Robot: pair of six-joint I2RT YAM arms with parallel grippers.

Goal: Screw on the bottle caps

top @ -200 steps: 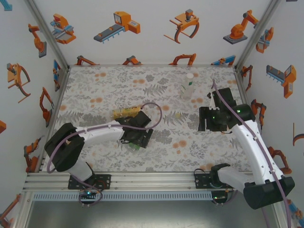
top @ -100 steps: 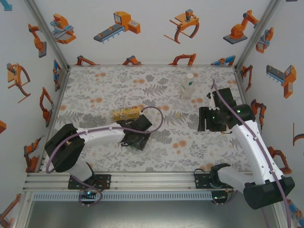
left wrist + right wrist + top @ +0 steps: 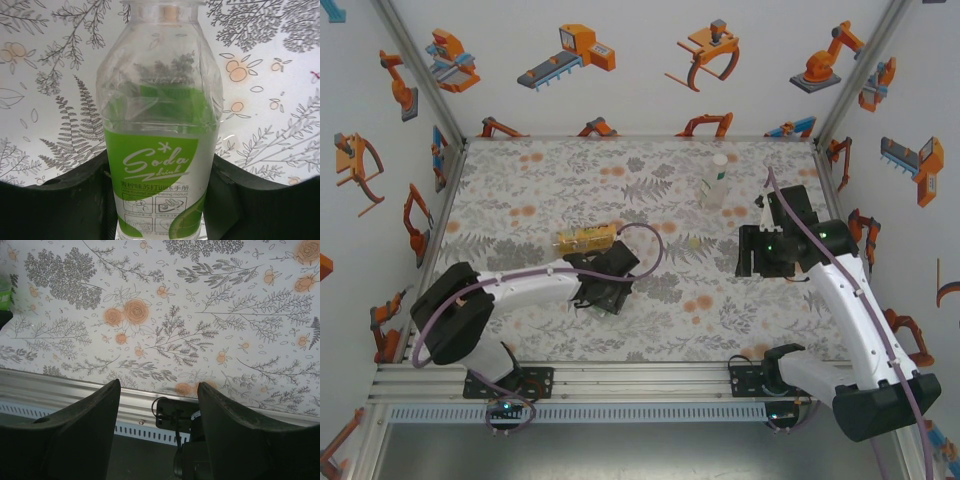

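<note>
The likeliest failure is on the floral worktop (image 3: 520,330), left of its middle. There the left gripper (image 3: 603,288) has its jaws closed against the label of the green-labelled bottle (image 3: 160,150), low on the body. That thin wall can buckle if the squeeze is hard, and if it is light the bottle can spin in the jaws once a cap is twisted on. From above the gripper covers the bottle, so I cannot tell whether it stands or lies. Its neck runs off the top of the wrist view, so I cannot tell whether it is bare.

The right gripper (image 3: 159,390) hangs over the worktop's right side with its jaws wide apart and nothing between them. It would have to fetch the pale cap (image 3: 695,240), which lies near the middle of the worktop, between the two grippers. A thing that small and flat slips away easily if it is pinched off-centre.

The yellow-amber bottle (image 3: 585,238) lies on its side just beyond the left gripper, towards the far edge. It is close enough to be knocked and set rolling. The tall clear bottle (image 3: 717,180) stands near the far right corner, well apart from the others, and it looks easy to topple.
</note>
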